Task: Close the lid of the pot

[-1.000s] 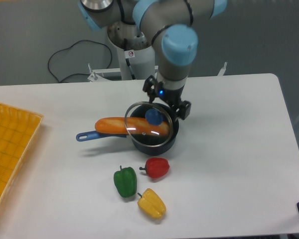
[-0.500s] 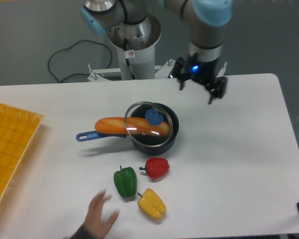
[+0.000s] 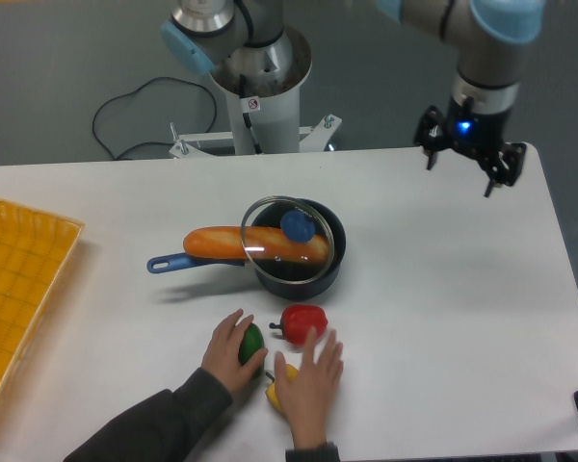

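I see the gripper (image 3: 459,171) hanging over the far right part of the white table (image 3: 443,318), well apart from the pot (image 3: 308,265). Its two fingers are spread and nothing is between them, so the jaws are released.

The pot sits near the middle of the table, its blue handle (image 3: 173,261) pointing left. A long bread roll (image 3: 250,243) lies across the pot's left rim and sticks out over the handle side. The pot lid (image 3: 287,246) rests tilted on top of the roll and the pot, shifted a little to the left of the pot's opening, so it is not seated flat on the rim; its blue knob (image 3: 297,226) sits just off centre toward the far side.

Near the pot, on the near side, a red pepper (image 3: 303,322) lies on the table. Two human hands reach in from the near edge: one hand (image 3: 229,351) closes over a green pepper (image 3: 251,345), and the other hand (image 3: 308,380) covers most of a yellow pepper (image 3: 274,392).

A yellow tray (image 3: 19,279) lies at the left edge of the table.
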